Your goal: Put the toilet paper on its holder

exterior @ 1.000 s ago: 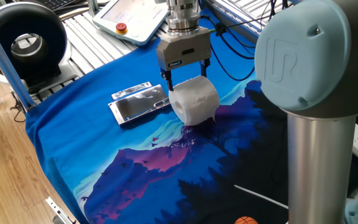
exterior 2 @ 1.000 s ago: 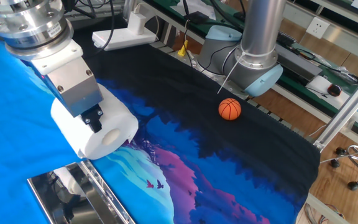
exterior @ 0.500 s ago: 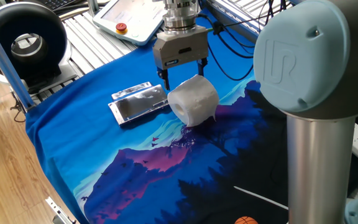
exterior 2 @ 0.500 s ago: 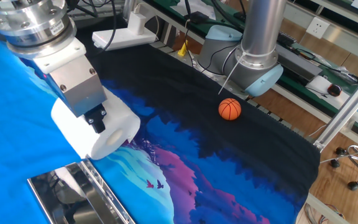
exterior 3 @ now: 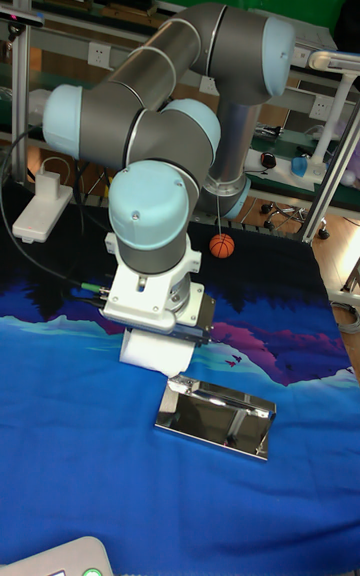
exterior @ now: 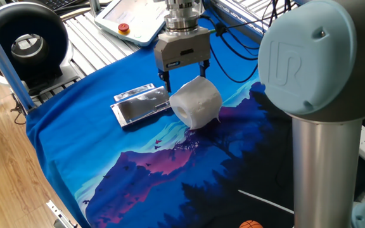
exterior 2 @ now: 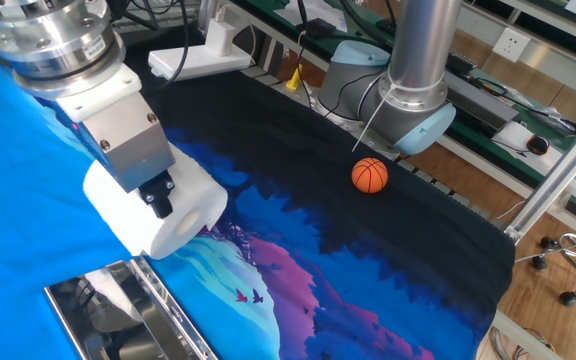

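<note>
The robot's grey metal claw [exterior: 185, 81] points straight down, and its two dark fingers [exterior 2: 161, 195] stand open just beside the soft white toilet paper roll [exterior: 196, 102], so the claw is not closed on the roll. One finger covers the round end of the roll [exterior 2: 190, 221] in the other fixed view. The roll is seen against the blue cloth with mountains and trees printed on it [exterior: 138, 164]; whether it touches the cloth cannot be told. A blue label is on the front of the claw body, but its words are too small to read. Just beside the roll, to its left in one fixed view, lies the flat shiny silver metal holder [exterior: 139, 104] with folded-up edges. In the tall fixed view the holder [exterior 3: 222, 417] lies just in front of the claw [exterior 3: 160, 340], and the big grey and light-blue arm hides most of the roll. The arm's light-blue cap [exterior: 315, 54] has raised letters that look like "UR". Farther off on the desk is a small orange ball [exterior 2: 369, 175], well apart from the roll. Behind the cloth lies a white flat pendant with a red button [exterior: 132, 19]. A round black thing with a silver middle [exterior: 25, 45] stands at the far left.
</note>
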Controlling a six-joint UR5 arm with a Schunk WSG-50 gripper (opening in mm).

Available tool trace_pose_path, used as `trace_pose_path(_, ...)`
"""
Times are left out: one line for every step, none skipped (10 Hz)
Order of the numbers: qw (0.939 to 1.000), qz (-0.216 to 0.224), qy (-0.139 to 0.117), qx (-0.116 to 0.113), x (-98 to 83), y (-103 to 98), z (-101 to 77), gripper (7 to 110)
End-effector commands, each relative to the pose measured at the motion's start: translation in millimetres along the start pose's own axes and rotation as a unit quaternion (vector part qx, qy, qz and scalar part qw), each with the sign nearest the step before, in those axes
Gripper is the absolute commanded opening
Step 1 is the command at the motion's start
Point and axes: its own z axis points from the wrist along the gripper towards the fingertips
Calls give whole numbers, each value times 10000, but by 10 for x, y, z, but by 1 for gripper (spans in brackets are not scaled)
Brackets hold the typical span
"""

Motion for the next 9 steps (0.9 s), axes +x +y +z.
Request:
trace_pose_path(9999, -163, -1, -31, 8, 2, 21, 110)
trace_pose_path(9998, -222, 10, -7, 18, -5, 48, 110)
trace_pose_path(9997, -262, 7, 7, 22, -11, 76, 110)
trace_pose_path(9996, -282, 6, 14, 28, -21, 87, 110)
trace_pose_path(9995, -305, 14, 15, 38, -24, 86, 110)
trace_pose_path(9995, -320, 21, -19, 44, -8, 84, 110)
trace_pose_path(9994, -334, 16, -35, 41, 0, 89, 110)
trace_pose_path(9994, -331, 0, -31, 31, 1, 114, 110)
trace_pose_path(9995, -324, -30, -36, 11, 9, 158, 110)
